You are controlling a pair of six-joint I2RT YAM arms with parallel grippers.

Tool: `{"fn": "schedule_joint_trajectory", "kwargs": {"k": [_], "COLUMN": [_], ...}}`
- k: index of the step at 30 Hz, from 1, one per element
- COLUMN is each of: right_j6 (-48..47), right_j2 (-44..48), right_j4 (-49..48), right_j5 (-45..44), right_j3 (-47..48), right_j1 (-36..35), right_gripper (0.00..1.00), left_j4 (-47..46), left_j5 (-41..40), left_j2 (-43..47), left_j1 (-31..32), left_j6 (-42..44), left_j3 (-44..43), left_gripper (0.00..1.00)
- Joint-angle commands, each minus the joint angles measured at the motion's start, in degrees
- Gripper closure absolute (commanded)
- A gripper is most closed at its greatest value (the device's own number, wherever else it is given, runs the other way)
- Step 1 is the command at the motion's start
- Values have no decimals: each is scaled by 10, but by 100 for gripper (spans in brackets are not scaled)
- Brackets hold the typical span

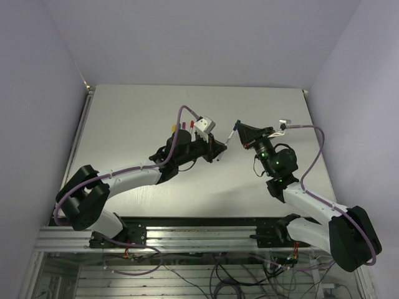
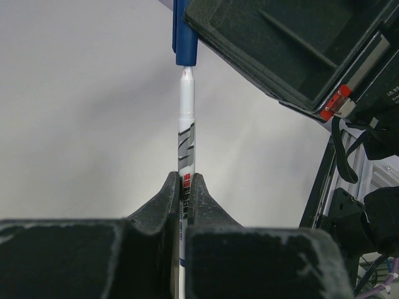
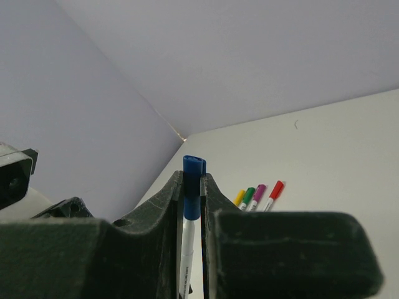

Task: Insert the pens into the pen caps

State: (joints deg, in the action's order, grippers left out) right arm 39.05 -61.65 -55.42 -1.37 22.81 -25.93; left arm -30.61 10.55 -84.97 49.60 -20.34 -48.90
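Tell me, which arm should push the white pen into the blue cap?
Probably the left. The left gripper clamps the thin white pen barrel, aimed straight at the short blue plastic cap pinched in the right gripper, so it can push along the pen.

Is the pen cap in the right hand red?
No, the pen cap pinched in the right hand is blue.

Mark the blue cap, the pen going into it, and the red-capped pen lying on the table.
blue cap [image 2: 186, 43]: left wrist view, on the cap's side wall.
pen [image 2: 186, 128]: left wrist view, mid-barrel on the grey print.
red-capped pen [image 3: 276, 189]: right wrist view, on its red cap.
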Motion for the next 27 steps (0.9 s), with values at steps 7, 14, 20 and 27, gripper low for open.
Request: {"fn": "schedule_joint_trajectory", "kwargs": {"k": [7, 14, 20, 27], "right_j6": [21, 23, -4, -34], "right_j2": [-15, -53, -77, -107], "right_j4": [50, 105, 159, 232], "right_j5": [83, 134, 142, 124], "right_j3": [6, 14, 34, 59], "right_j1": [2, -1, -16, -56], "right_gripper": [100, 100, 100, 100], "left_j4": [-48, -57, -64, -92], "left_j5": [-35, -62, -95, -101], "left_j2": [23, 40, 56, 64], "left_j1": [2, 3, 0, -11], "left_j6": [-2, -3, -1, 1], "left_j3": [15, 18, 18, 18], "left_gripper": [93, 93, 93, 93]}}
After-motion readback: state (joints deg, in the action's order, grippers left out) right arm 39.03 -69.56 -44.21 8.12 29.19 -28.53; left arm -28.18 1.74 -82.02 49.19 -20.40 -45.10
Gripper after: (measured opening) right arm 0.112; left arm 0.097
